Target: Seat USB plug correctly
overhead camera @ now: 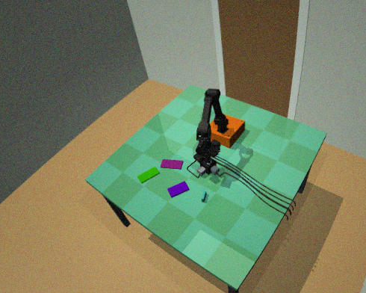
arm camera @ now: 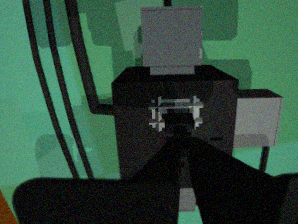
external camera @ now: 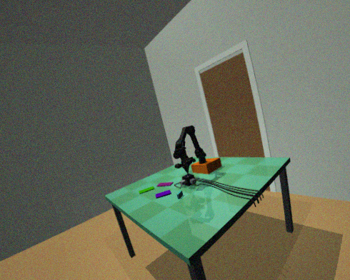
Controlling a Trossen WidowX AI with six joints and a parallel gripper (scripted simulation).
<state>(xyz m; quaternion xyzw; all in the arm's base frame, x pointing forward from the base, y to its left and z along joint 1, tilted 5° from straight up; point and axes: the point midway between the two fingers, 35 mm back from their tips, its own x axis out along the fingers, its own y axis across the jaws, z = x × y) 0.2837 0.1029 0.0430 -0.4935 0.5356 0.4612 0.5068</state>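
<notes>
Table: a square top (overhead camera: 249, 239) in a light and dark green checker pattern, on dark legs (external camera: 123, 228), seen whole in the top and exterior views.
Floor: tan boards (overhead camera: 63, 232), with the table's shadow falling to one side.
Walls: a dark grey wall (overhead camera: 55, 67) meets a pale grey one (external camera: 310, 100) at a corner behind the table.
Door: a brown panel (external camera: 231, 111) in a white frame, set in the pale wall.
Arm mount: an orange block (overhead camera: 232, 131) on the far half of the table, with the black arm (overhead camera: 208, 116) bending up and over from it.
Gripper (arm camera: 183, 141): pointing straight down over the power cube, fingers clenched together on the USB plug.
USB plug (arm camera: 176, 124): a dark stub standing in the top socket, pinched between the fingertips.
Power cube (arm camera: 135, 125): a black block on the table near its middle, with a pale metal-framed socket (arm camera: 159, 112) on top and grey plugs on three sides.
Cables: several black leads (overhead camera: 257, 187) run from the cube to the table's edge and hang over it.
Loose pieces: a green flat tile (overhead camera: 148, 174), two purple tiles (overhead camera: 172, 164) (overhead camera: 178, 188), and a small teal item (overhead camera: 203, 196) lie apart from the cube.
</notes>
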